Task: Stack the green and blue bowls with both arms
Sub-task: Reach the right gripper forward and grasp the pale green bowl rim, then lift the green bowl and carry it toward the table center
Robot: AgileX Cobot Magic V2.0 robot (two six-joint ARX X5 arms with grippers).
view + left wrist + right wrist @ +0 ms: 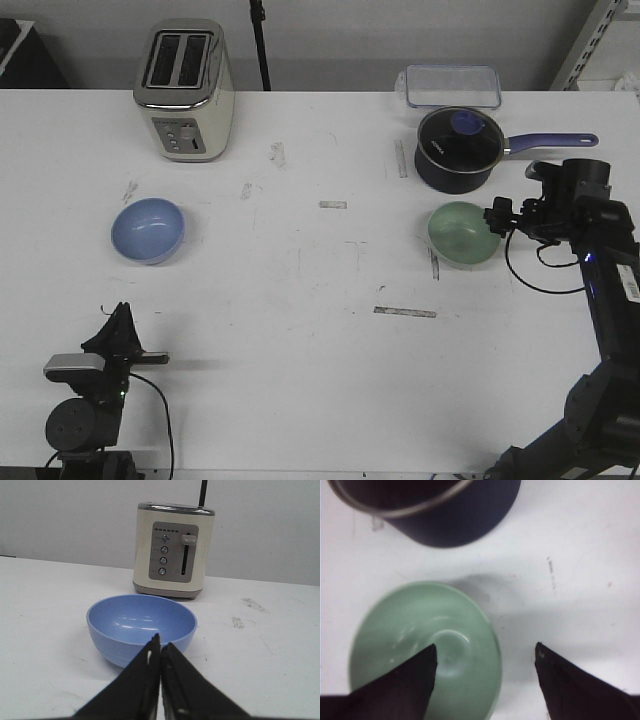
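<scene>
The blue bowl [148, 229] sits upright on the left of the white table. My left gripper [121, 312] is low at the front left, short of that bowl and apart from it. In the left wrist view its jaws [161, 646] are shut with nothing between them, pointing at the blue bowl [141, 625]. The green bowl [462, 233] rests at the right. My right gripper [495, 218] hangs open over its right rim. In the right wrist view the gripper [486, 652] straddles the rim of the green bowl [420, 640], one finger over the inside, one over bare table.
A dark saucepan [458, 150] with a long handle stands just behind the green bowl, close to my right arm, and shows in the right wrist view [435, 510]. A cream toaster [185, 90] stands behind the blue bowl. A clear lidded container [452, 86] lies at the back.
</scene>
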